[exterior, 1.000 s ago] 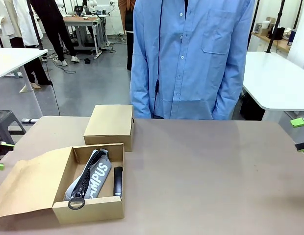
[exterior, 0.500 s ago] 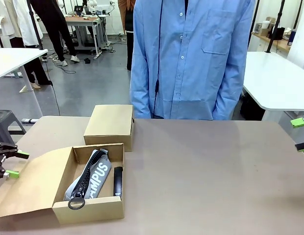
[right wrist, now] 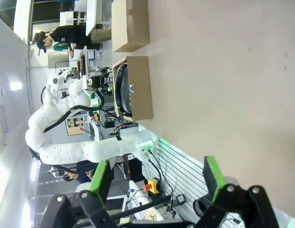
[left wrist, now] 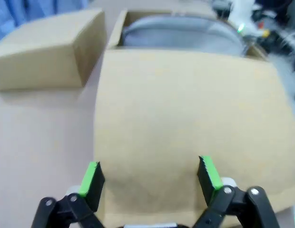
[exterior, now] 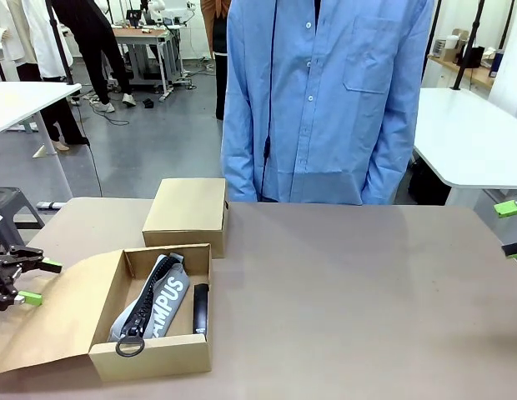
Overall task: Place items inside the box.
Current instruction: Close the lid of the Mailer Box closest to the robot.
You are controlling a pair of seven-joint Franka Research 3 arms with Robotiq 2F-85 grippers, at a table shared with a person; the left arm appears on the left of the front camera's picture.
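1. Front view: the open cardboard box (exterior: 150,329) sits near the table's left front, and everything else is placed from it.
2. Inside the box lies the grey zip pouch lettered "CAMPUS" (exterior: 156,302), with a black stapler (exterior: 200,308) just beside it against the box's right wall.
3. Spread flat to the left of the box is its lid flap (exterior: 54,312); the left gripper (exterior: 32,282) hovers at that flap's outer left edge, jaws parted and holding nothing, well apart from the pouch.
4. Behind the box, touching its far right corner, stands a closed cardboard box (exterior: 188,212).
5. Far to the right of the box, at the table's right edge, the right gripper (exterior: 514,227) shows green pads spread wide, empty.
6. Left wrist view: the green fingertips (left wrist: 92,176) straddle the bare flap (left wrist: 185,123), with the pouch (left wrist: 178,33) beyond it.
7. Right wrist view: the open fingers (right wrist: 213,173) point over bare table (right wrist: 223,71) toward the distant box (right wrist: 135,85).
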